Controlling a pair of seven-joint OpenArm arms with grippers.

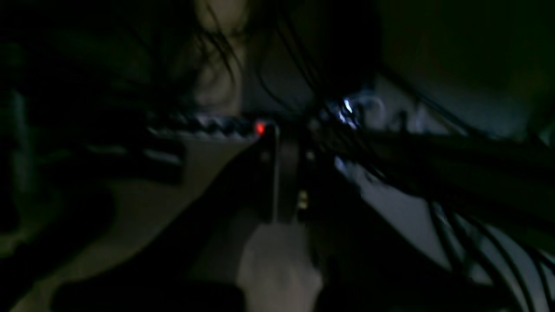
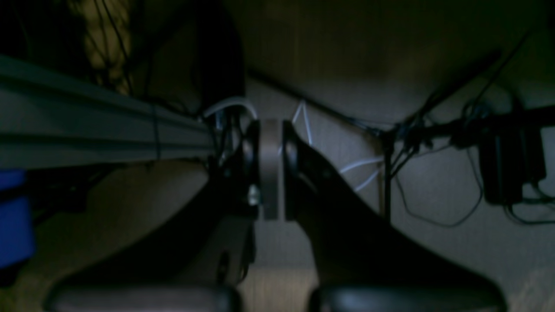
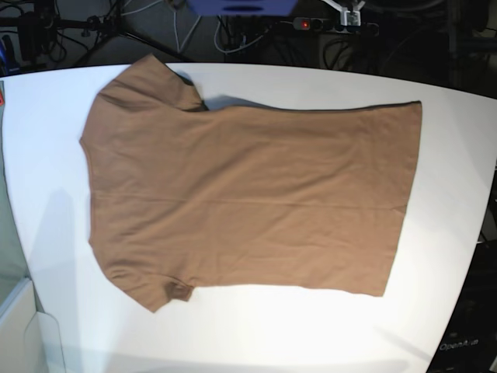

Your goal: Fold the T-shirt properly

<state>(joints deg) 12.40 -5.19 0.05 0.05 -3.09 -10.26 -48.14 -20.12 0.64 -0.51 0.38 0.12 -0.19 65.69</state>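
Base view: white table (image 3: pixel 248 334), bare along its near edge. The T-shirt (image 3: pixel 248 194) lies flat and unfolded across the middle of the table, lengthwise left to right. Shoulders and neck end are at the left, the straight hem at the right. One short sleeve (image 3: pixel 151 287) points toward the near left; the other sleeve (image 3: pixel 151 81) points toward the far left, its edge slightly lifted with a shadow beside it. The fabric is plain brown with faint creases along the body. No arm shows over the table in this view.

Right wrist view: dim. The right gripper (image 2: pixel 271 173) points into the space under the table, its dark fingers drawn narrow together with only a thin pale strip between them; nothing is held. A metal rail (image 2: pixel 99 130) runs in from the left; loose cables (image 2: pixel 433 173) hang further back.

Left wrist view: very dark and blurred. The left gripper (image 1: pixel 277 190) is closed with its jaws together, empty. A power strip with a red light (image 1: pixel 259 128) lies beyond it.

Far side, base view: dark floor, cables and a blue box (image 3: pixel 241 6) past the table's far edge.
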